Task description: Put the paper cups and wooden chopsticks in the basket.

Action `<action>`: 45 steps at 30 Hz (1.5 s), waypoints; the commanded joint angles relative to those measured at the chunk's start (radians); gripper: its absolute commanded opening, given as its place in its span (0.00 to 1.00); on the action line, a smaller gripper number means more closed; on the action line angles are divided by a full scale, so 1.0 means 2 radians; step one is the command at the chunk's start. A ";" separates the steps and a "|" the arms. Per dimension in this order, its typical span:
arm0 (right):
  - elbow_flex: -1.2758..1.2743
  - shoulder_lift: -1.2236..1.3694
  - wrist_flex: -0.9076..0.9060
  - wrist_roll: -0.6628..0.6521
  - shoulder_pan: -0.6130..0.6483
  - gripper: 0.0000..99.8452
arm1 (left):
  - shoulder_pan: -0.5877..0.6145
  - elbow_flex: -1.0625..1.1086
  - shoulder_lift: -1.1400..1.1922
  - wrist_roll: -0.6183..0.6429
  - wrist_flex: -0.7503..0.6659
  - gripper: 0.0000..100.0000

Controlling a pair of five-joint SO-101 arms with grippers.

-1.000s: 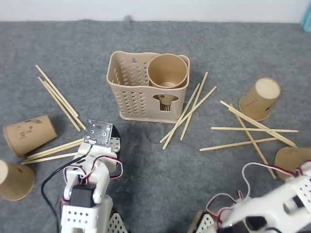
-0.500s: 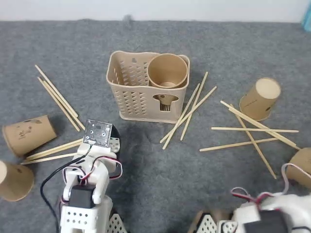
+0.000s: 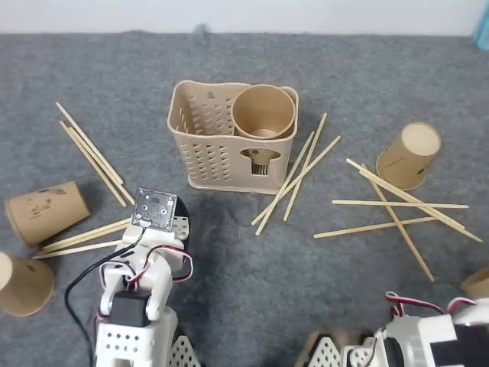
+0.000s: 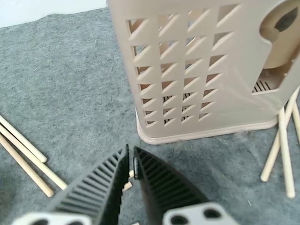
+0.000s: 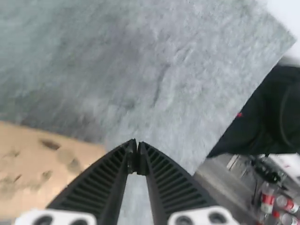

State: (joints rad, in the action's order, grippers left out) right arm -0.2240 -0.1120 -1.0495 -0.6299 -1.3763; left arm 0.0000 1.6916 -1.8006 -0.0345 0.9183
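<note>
Surface: grey felt (image 3: 382, 76), strewn with chopsticks (image 3: 397, 203) and paper cups (image 3: 409, 157).
Basket (image 3: 206, 145): centre, far; one cup (image 3: 263, 111) inside.
Left hand (image 4: 131, 152): fingers together, near basket.
Right hand (image 5: 137, 145): fingers together, near right.

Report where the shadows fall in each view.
High view: even light, faint shadow on the mat before the basket. Left wrist view: dark shadow along the basket's base. Right wrist view: shaded band of mat beside a paper cup.

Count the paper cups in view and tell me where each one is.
5. One paper cup stands in the basket. One lies far right, two lie at the left edge, and one is cut off at the right edge. Others may be hidden.
</note>
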 commanded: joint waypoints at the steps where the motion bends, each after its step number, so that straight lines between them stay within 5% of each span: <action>1: 0.102 -0.006 -0.114 -0.008 0.006 0.05 | 0.002 -0.003 -0.002 -0.005 -0.002 0.02; 11: 0.176 -0.005 -0.305 0.010 0.117 0.11 | 0.002 -0.003 -0.002 -0.005 -0.002 0.02; 21: 0.180 0.010 -0.333 0.091 0.240 0.11 | 0.003 -0.003 -0.002 -0.005 -0.002 0.02; 36: 0.247 0.167 -0.326 0.055 0.224 0.11 | 0.003 -0.003 -0.002 -0.006 -0.002 0.02; 45: 0.309 0.177 -0.362 -0.031 0.179 0.11 | 0.003 -0.003 -0.002 -0.006 -0.002 0.02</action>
State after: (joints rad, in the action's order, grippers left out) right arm 0.3345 0.2440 -1.7461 -0.6299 -0.9805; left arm 0.0015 1.6916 -1.8006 -0.0345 0.9183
